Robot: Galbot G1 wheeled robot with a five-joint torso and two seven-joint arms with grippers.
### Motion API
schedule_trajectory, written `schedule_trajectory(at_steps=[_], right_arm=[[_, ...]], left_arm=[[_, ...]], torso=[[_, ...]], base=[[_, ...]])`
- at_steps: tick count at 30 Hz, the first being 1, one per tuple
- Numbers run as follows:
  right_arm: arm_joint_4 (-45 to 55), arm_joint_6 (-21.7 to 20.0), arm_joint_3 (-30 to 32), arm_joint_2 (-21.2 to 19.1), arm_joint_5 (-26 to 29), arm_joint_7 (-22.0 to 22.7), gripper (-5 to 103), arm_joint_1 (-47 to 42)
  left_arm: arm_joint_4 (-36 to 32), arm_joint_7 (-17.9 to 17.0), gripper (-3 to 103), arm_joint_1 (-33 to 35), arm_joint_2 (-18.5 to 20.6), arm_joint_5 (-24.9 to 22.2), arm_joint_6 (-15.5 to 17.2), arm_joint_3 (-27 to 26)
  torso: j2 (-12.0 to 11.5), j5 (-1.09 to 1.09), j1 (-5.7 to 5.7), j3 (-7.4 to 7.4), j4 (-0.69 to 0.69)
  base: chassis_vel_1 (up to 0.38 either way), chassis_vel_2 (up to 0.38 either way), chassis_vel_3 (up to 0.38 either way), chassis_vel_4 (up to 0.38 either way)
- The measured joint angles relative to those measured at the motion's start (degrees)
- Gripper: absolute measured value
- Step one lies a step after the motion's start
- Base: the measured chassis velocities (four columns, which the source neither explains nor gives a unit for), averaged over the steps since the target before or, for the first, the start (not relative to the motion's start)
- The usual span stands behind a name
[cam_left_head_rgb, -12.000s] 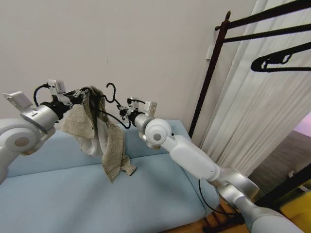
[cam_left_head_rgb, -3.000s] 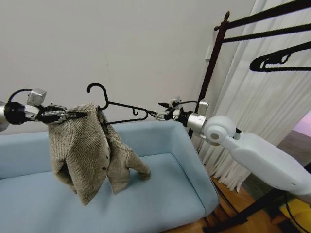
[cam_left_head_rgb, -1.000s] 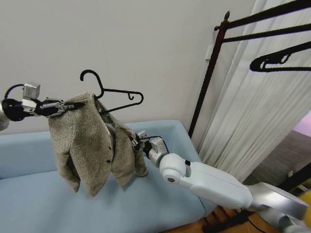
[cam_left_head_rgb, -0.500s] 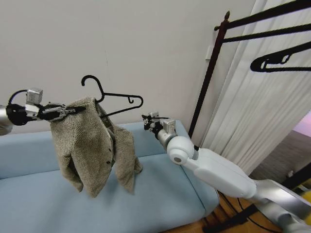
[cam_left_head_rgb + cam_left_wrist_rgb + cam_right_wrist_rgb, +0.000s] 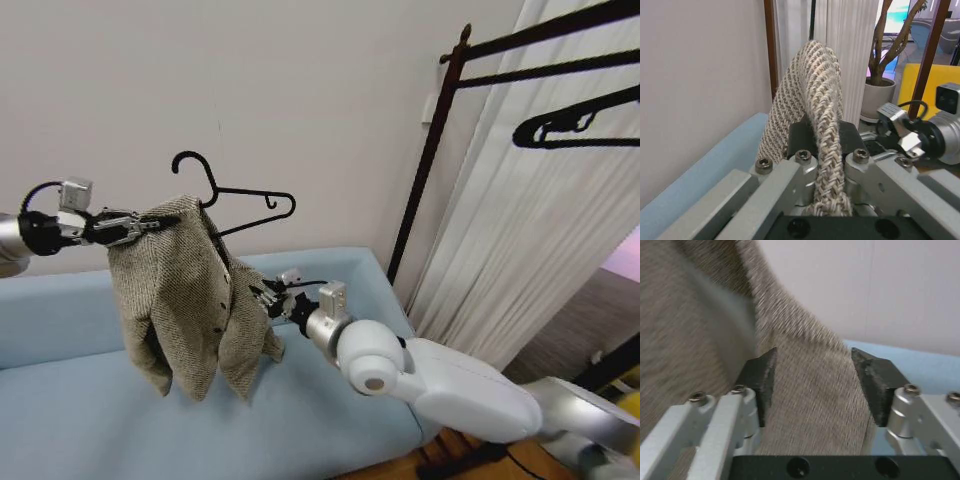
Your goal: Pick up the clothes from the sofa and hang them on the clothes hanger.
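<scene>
Above the sofa [image 5: 330, 400], left hand [image 5: 160, 219] tight on the cardigan [image 5: 185, 300] shoulder, right hand [image 5: 262, 297] wide at its front.

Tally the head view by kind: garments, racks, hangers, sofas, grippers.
Garments: 1, the cardigan
Racks: 1, the clothes rack
Hangers: 2, the cardigan's hanger and the rack hanger
Sofas: 1, the sofa
Grippers: 2, left gripper, right gripper
Total: 7
</scene>
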Motion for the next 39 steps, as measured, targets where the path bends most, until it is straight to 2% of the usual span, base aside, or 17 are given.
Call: schedule_trajectory(at_steps=[1, 6, 8, 9, 12, 14, 21, 29, 35, 39], right_arm=[[0.0, 0.0, 0.0, 0.0, 0.0, 0.0, 47, 0.0], [-2.3, 0.4, 0.2, 2.7, -0.5, 2.0, 74, 1.9], [-2.0, 0.7, -0.1, 3.1, 0.0, 2.8, 74, 2.2], [-1.7, 0.8, -0.7, 3.6, 0.8, 3.9, 85, 3.0], [-1.8, 0.9, -1.4, 4.9, 1.5, 5.2, 90, 4.4], [-2.4, 0.9, -2.2, 6.4, 2.6, 6.9, 98, 6.2], [-3.6, -0.2, -5.1, 10.0, 4.6, 12.0, 100, 7.9], [-8.4, -1.4, -7.5, 13.2, 1.0, 16.1, 100, 5.7], [-9.1, -3.1, -7.6, 11.9, -0.3, 20.5, 100, 4.5], [-8.4, -3.8, -7.9, 8.9, -3.0, 20.6, 100, 3.4]], left_arm=[[0.0, 0.0, 5, 0.0, 0.0, 0.0, 0.0, 0.0], [-0.1, -0.1, 5, 0.0, -0.2, -0.2, 0.2, 0.0], [-0.1, -0.2, 5, 0.0, -0.4, -0.2, 0.2, 0.0], [-0.1, -0.3, 5, 0.0, -0.6, -0.1, 0.2, 0.0], [-0.2, -0.6, 5, 0.1, -1.1, 0.2, 0.2, 0.1], [-0.4, -1.0, 5, 0.1, -1.5, 0.5, 0.3, 0.2], [-0.7, -2.3, 5, -0.1, -1.6, 0.3, 0.3, 0.2], [-1.2, -2.4, 5, -0.5, -1.3, -0.6, 0.3, -0.2], [-1.0, -2.2, 5, -0.5, -1.6, -0.6, 0.3, -0.2], [-0.8, -2.1, 5, -0.4, -1.9, -0.6, 0.3, -0.2]], torso=[[0.0, 0.00, 0.00, 0.00, 0.00], [0.0, 0.00, 0.00, 0.00, -0.04], [0.0, 0.00, 0.00, 0.00, -0.05], [0.0, 0.01, 0.00, 0.00, -0.05], [0.0, 0.01, 0.00, 0.00, -0.04], [0.0, 0.00, 0.00, 0.00, -0.02], [0.0, 0.00, 0.00, 0.00, -0.02], [0.0, 0.01, 0.01, 0.00, -0.03], [0.0, 0.01, 0.00, 0.00, -0.02], [0.0, 0.01, 0.01, 0.00, -0.04]], base=[[0.000, 0.000, 0.000, 0.000], [0.000, 0.000, 0.000, 0.000], [0.000, 0.000, 0.000, 0.000], [0.000, 0.000, 0.000, 0.000], [0.000, 0.000, 0.000, 0.000], [0.000, 0.000, 0.000, 0.000], [0.000, 0.000, 0.000, 0.000], [0.000, 0.000, 0.000, 0.000], [0.000, 0.000, 0.000, 0.000], [0.000, 0.000, 0.000, 0.000]])
